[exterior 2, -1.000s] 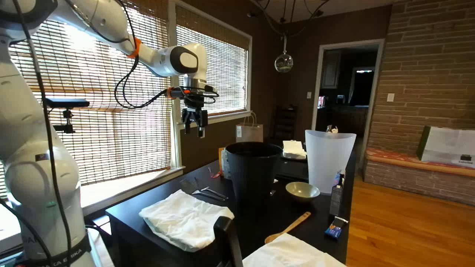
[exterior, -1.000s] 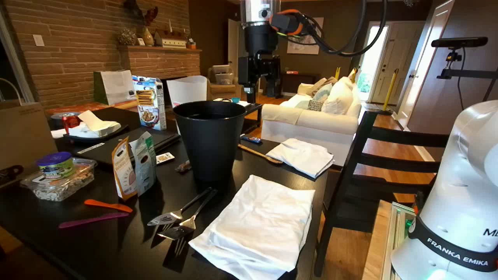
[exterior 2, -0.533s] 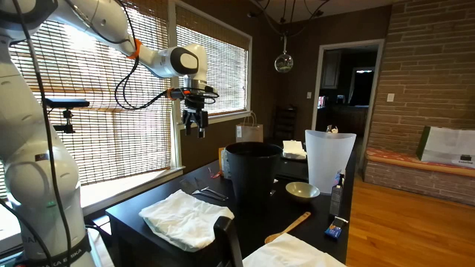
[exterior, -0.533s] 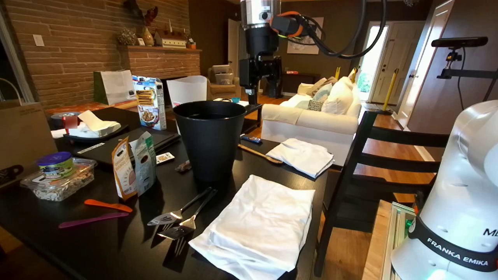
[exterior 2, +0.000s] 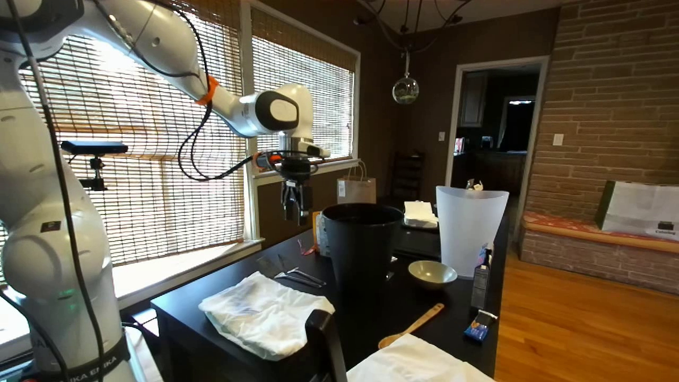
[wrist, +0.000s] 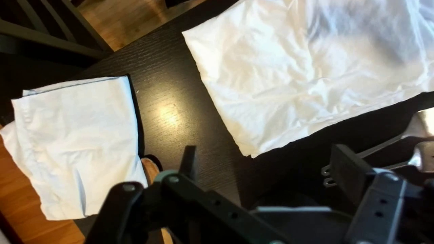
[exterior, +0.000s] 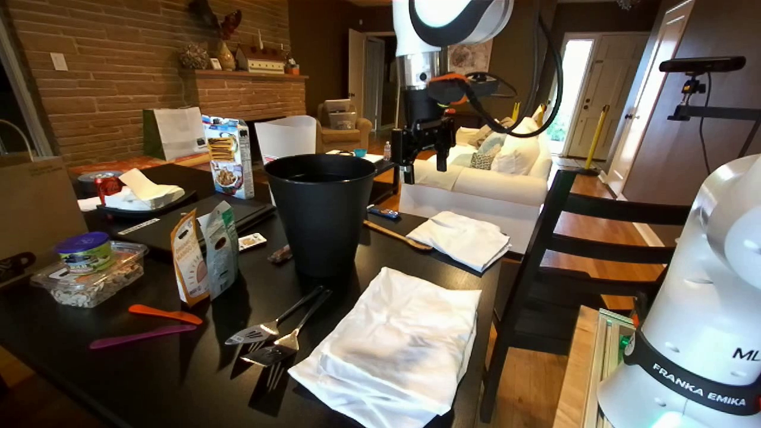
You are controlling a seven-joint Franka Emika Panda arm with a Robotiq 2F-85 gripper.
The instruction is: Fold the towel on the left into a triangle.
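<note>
Black bin (exterior: 321,220), contents hidden, pale pieces (exterior: 83,295) held in clear box (exterior: 137,255), pincer (exterior: 425,168) spread wide at bin's two o'clock in an exterior view

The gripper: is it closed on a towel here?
No, in an exterior view the gripper hangs open in the air, with the near towel and the far towel both lying on the table.

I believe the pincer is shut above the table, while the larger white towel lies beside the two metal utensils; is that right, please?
Not quite: the pincer is open, its fingers apart, as the wrist view shows. It is above the table, and the larger white towel lies beside the two metal utensils.
</note>
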